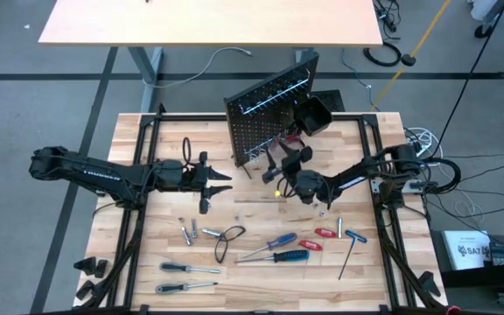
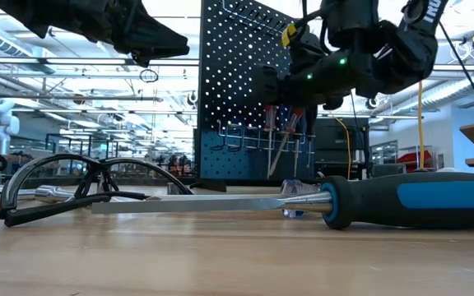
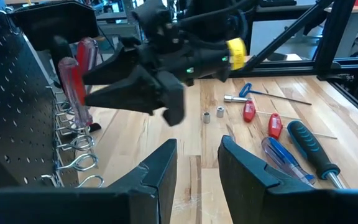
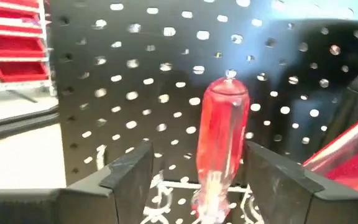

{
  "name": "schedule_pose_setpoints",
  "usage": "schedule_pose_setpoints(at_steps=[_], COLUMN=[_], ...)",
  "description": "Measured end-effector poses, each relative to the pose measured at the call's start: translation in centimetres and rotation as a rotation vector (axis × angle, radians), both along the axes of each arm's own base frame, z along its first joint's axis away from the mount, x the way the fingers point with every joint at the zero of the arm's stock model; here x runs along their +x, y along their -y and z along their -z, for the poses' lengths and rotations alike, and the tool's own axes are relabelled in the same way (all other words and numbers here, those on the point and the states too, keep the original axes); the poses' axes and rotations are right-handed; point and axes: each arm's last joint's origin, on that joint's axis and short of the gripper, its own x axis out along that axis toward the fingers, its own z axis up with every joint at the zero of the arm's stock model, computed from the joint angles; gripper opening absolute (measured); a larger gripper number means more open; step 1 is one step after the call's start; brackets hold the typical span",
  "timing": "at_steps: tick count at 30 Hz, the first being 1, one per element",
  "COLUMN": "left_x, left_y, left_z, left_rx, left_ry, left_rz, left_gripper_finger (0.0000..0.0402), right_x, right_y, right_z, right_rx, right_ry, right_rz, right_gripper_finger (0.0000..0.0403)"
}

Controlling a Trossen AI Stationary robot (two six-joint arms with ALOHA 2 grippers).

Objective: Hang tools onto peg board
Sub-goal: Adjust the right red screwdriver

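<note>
**Red screwdriver let go at the peg board**

The right gripper (image 4: 194, 171) stands spread, fingers clear either side of the clear red plastic-handled screwdriver (image 4: 222, 137), which sits upright in a wire hook on the black perforated metal peg board (image 4: 135, 74). It looks light, stiff and slick; the handle's middle seems the best hold. The left gripper (image 3: 197, 168) waits part open and empty, off to the board's side.
</note>
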Motion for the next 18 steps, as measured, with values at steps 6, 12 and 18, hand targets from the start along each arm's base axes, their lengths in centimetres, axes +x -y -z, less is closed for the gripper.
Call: schedule_pose_setpoints(at_steps=[6,12,18], left_x=[0.0,0.0,0.0], left_y=[0.0,0.0,0.0], left_z=[0.0,0.0,0.0], left_rx=[0.002,0.002,-0.004], left_ry=[-0.001,-0.001,0.0], left_rz=[0.001,0.0,-0.001], left_gripper_finger=[0.0121,0.0121,0.0121], right_x=[0.0,-0.3,-0.9], right_y=[-2.3,-5.5,-8.1], right_z=[0.1,0.9,1.5], right_rx=[-0.02,0.005,0.029], right_ry=[-0.042,-0.089,-0.109], right_rz=[-0.064,-0.16,-0.2], right_gripper_finger=[0.0236,0.0235,0.0235])
